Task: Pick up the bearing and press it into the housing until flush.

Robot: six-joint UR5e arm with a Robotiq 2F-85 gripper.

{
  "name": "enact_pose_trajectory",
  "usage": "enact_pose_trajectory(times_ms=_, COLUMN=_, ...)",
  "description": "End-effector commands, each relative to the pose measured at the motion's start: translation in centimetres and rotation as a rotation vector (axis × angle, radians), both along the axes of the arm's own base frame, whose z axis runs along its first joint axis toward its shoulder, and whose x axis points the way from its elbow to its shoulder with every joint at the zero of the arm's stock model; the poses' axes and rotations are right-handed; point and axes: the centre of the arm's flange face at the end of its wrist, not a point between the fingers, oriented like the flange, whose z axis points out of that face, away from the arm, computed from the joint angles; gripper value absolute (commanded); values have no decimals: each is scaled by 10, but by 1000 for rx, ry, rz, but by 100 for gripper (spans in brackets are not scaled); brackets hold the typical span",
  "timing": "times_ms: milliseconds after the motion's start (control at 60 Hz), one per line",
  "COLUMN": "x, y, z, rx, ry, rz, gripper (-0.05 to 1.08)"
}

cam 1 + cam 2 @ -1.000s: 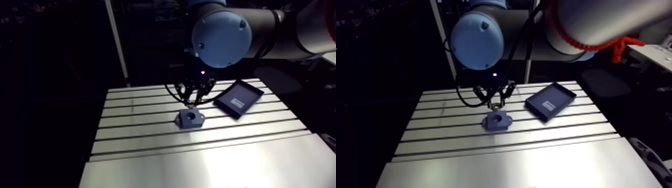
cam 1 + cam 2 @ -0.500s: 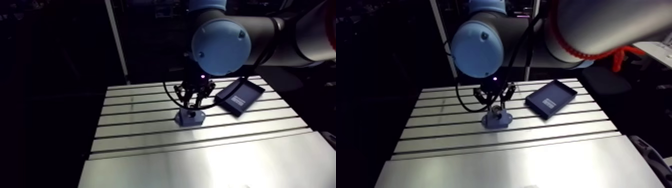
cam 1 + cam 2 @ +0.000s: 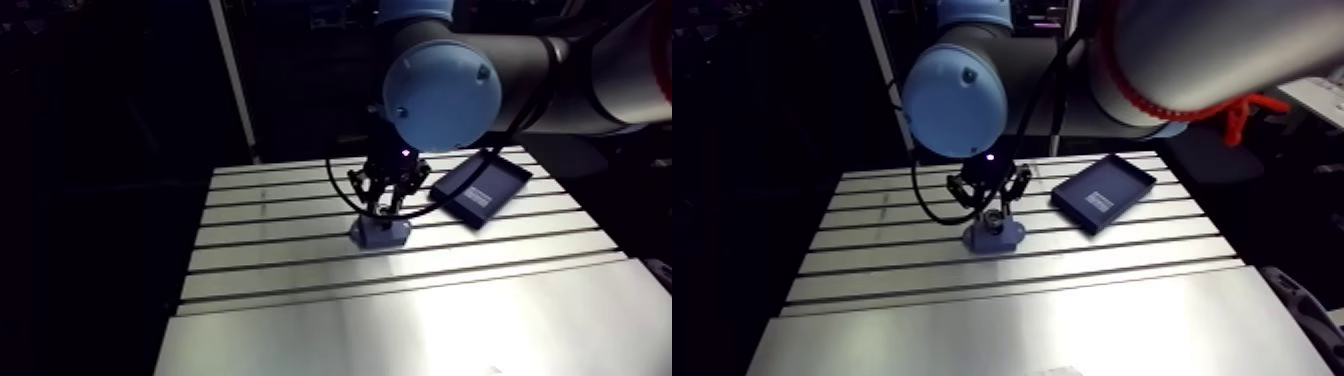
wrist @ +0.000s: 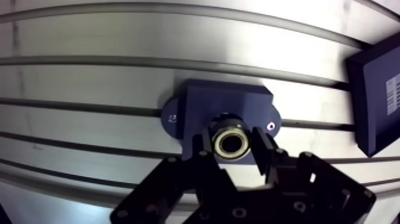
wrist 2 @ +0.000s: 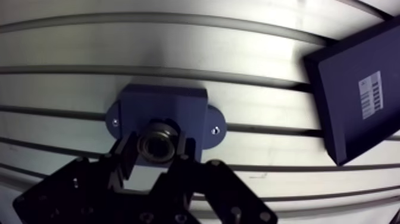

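In the wrist view a metal ring bearing (image 4: 231,143) is pinched between my two black fingers, so my gripper (image 4: 232,145) is shut on it. Right under it lies the dark blue housing (image 4: 205,105) with its round bore, flat on the slotted table; the bearing hangs over the bore's near edge. Whether the bearing touches the housing I cannot tell. In the arm view my gripper (image 3: 386,212) stands directly over the housing (image 3: 379,233) in the middle of the table.
A dark blue tray (image 3: 484,189) with a white label lies on the table to the right of the housing, apart from it. The slotted aluminium table (image 3: 400,320) stretches toward the near side, smooth plate in front.
My gripper with the bearing has come down from behind the housing to sit directly over its bore. The arm camera has shifted slightly.
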Motion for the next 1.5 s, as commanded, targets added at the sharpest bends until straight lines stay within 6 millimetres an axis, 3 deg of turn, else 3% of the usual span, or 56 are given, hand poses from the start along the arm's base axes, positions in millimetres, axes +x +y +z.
enact_pose_trajectory(times_ms=17, x=0, y=0, z=-5, rx=-1, ry=-7, rz=2, gripper=73)
enact_pose_trajectory(times_ms=1500, x=0, y=1, z=-14, rx=-4, ry=-16, rz=24, gripper=73)
